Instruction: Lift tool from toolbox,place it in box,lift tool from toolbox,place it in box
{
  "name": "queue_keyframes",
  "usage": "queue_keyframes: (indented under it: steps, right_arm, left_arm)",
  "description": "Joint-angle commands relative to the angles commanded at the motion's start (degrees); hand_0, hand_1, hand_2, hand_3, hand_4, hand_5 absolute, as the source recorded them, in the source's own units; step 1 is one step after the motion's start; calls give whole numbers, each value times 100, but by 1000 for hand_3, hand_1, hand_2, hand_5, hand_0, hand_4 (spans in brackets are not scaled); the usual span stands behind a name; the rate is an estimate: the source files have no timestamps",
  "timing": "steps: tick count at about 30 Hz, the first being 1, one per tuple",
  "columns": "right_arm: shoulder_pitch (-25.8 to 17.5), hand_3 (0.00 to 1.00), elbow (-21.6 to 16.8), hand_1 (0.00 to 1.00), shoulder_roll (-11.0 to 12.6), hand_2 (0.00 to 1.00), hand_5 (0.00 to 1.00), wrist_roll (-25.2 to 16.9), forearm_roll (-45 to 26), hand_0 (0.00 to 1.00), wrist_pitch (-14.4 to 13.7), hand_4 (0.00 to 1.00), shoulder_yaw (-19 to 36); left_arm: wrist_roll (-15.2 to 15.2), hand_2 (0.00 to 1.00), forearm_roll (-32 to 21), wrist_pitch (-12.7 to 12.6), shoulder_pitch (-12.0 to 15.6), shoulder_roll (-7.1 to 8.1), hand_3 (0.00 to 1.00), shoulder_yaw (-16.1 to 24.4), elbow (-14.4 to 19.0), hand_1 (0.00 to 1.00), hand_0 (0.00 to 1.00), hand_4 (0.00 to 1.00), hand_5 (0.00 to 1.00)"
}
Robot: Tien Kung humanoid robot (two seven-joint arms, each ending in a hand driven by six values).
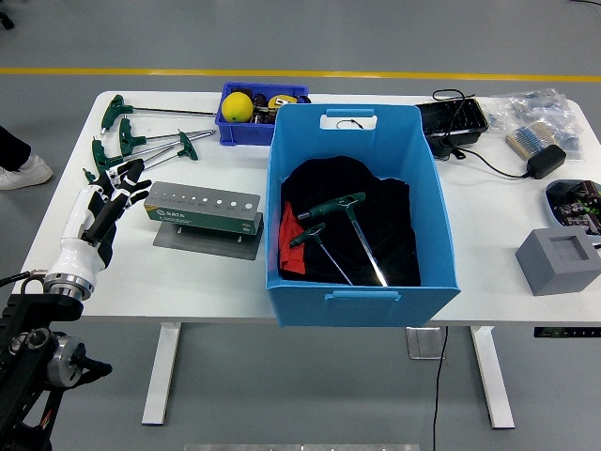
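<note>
Left robot hand [105,202] hovering over the bench's [488,254] left edge, fingers spread and holding nothing, just beside the green-and-grey toolbox [205,209]. Two green T-handle tools [340,235] lying on the black cloth [394,235] inside the blue box [362,301] at the middle of the bench. More T-handle wrenches [150,141] loose near the far left corner, beside a small blue bin [246,130] with a yellow ball [238,106].
</note>
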State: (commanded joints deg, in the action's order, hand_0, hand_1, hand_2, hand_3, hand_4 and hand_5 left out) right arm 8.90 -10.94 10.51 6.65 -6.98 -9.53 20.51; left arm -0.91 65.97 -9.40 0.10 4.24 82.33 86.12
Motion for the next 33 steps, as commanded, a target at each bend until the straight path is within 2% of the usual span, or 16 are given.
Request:
queue_keyframes:
  steps: [2, 3, 8, 9, 14, 15, 18, 25, 33]
  right_arm:
    - [-8, 572, -6, 675, -2, 747, 681, 21, 48, 675, -10, 796, 42]
    - [-10, 572, -9, 670, 1, 746, 682, 30, 80, 676, -11, 795, 64]
    - [-26, 572, -16, 670, 11, 746, 682, 45, 139, 676, -9, 795, 111]
    - [-28, 571, -17, 671, 11, 746, 682, 45, 141, 676, -9, 794, 111]
    - [-31, 571, -25, 671, 20, 746, 682, 53, 193, 676, -18, 794, 130]
    - [-31, 571, -27, 670, 22, 745, 681, 57, 206, 675, -20, 792, 136]
    - [-51, 571, -31, 670, 15, 745, 681, 71, 241, 675, -39, 792, 170]
    - [-83, 570, -37, 670, -1, 745, 680, 112, 367, 674, -51, 791, 251]
    - [-73, 569, -33, 668, 7, 744, 679, 99, 307, 674, -35, 789, 201]
  left_arm:
    - [1, 877, -59, -60, -20, -3, 790, -14, -14, 807, 771, 842, 794]
    - [-19, 893, -51, -92, -26, -8, 800, -18, -17, 833, 787, 836, 889]
    - [-187, 893, -117, -179, 3, 14, 800, -15, -58, 833, 787, 836, 889]
    - [-198, 994, -126, -182, 7, 17, 854, -9, -64, 948, 868, 843, 959]
    - [-263, 994, -193, -195, 31, 10, 854, 11, -114, 948, 868, 843, 959]
    - [-258, 998, -221, -194, 31, 6, 885, 9, -128, 981, 896, 846, 998]
    - [-221, 998, -441, -164, 25, -7, 885, 9, -170, 981, 896, 846, 998]
    - [-231, 998, -488, -95, 34, 44, 888, 46, -156, 985, 901, 848, 998]
    - [-385, 998, -814, -175, 49, 4, 886, -19, -181, 974, 891, 846, 998]
